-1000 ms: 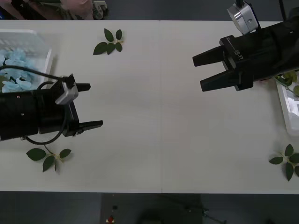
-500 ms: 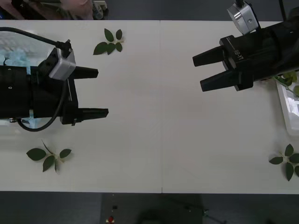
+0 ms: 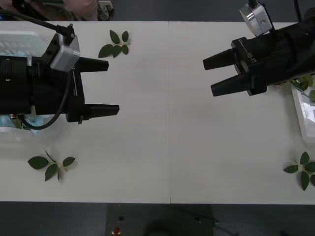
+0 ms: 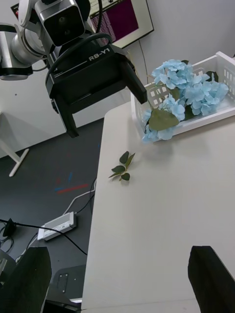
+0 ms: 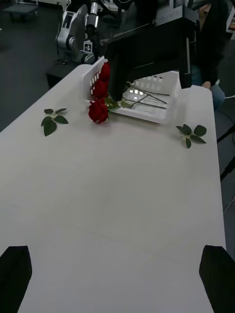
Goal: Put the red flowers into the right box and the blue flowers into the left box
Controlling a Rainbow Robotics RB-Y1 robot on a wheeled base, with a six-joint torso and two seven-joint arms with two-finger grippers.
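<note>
Judging by the table, sorting looks done: blue flowers (image 4: 183, 100) fill the left box (image 4: 223, 66) at upper left, red flowers (image 5: 99, 93) the right box (image 5: 164, 110) — one bloom overhangs. I'd retract left gripper (image 3: 101, 87) and right gripper (image 3: 216, 76), both spread empty.

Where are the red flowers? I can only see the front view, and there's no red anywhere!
Observer: The left wrist view shows the red flowers. Their stems lie in the right box, and one bloom pokes out past its rim.
Operator: Are the blue ones all inside theirs?
Observer: Nearly. In the right wrist view, the blue flowers are piled in the left box, with one cluster and a leaf hanging over its end.
</note>
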